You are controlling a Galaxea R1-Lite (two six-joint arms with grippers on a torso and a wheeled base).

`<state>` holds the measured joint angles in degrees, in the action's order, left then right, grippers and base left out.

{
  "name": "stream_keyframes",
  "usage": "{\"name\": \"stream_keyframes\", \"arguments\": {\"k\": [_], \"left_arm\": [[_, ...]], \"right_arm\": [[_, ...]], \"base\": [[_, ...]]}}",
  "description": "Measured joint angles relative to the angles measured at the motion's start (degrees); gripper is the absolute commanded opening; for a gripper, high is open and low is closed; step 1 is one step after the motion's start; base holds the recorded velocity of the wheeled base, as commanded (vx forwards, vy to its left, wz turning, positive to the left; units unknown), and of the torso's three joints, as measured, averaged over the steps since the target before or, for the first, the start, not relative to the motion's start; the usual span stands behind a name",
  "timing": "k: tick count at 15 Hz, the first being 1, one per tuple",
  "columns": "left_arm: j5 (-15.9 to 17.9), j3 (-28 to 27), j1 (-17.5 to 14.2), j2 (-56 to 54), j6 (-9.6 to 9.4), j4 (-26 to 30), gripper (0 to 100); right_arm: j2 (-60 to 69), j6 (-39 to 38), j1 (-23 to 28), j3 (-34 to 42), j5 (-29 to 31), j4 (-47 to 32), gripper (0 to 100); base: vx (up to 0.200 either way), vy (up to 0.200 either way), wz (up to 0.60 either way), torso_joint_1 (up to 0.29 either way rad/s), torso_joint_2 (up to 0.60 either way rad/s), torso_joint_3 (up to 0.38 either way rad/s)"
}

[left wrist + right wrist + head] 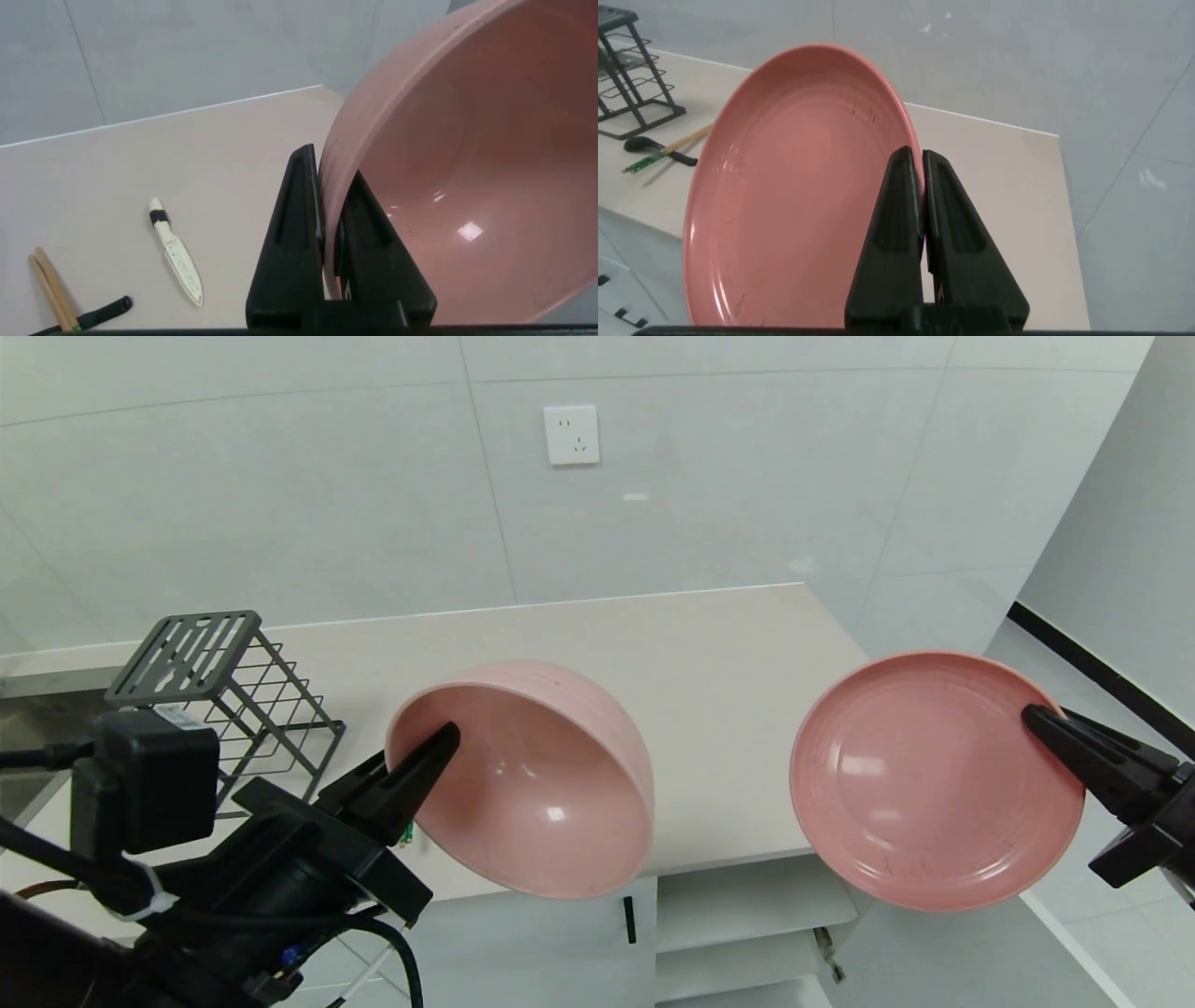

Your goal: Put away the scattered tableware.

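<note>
My left gripper (446,739) is shut on the rim of a pink bowl (537,782), held tilted above the front of the counter (691,653); the rim sits pinched between the fingers (301,215) in the left wrist view, beside the bowl (467,168). My right gripper (1034,719) is shut on the edge of a pink plate (924,782), held upright past the counter's right end. The plate (794,177) fills much of the right wrist view, clamped by the gripper (922,177). A small white knife (176,252), wooden chopsticks (51,287) and a black-handled utensil (105,310) lie on the counter.
A dark wire rack (229,695) stands at the counter's left, also the rack (631,70) in the right wrist view. A wall socket (571,434) is on the tiled wall. Open white shelves (747,933) sit under the counter's right end.
</note>
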<state>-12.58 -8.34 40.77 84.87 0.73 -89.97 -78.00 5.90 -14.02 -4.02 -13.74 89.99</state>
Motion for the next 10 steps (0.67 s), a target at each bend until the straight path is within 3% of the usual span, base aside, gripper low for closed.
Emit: {"name": "stream_keyframes", "arguments": {"k": [8, 10], "left_arm": [[0.0, 0.5, 0.0, -1.1, -0.80, 0.0, 0], [0.0, 0.5, 0.0, -1.2, -0.73, 0.1, 0]], "right_arm": [[-0.2, 0.0, 0.0, 0.3, 0.0, 0.0, 0], [-0.2, 0.0, 0.0, 0.3, 0.0, -0.1, 0]], "base": [[0.000, 0.000, 0.00, -0.023, 0.05, 0.026], [-0.200, 0.000, 0.00, -0.029, 0.08, 0.031]]}}
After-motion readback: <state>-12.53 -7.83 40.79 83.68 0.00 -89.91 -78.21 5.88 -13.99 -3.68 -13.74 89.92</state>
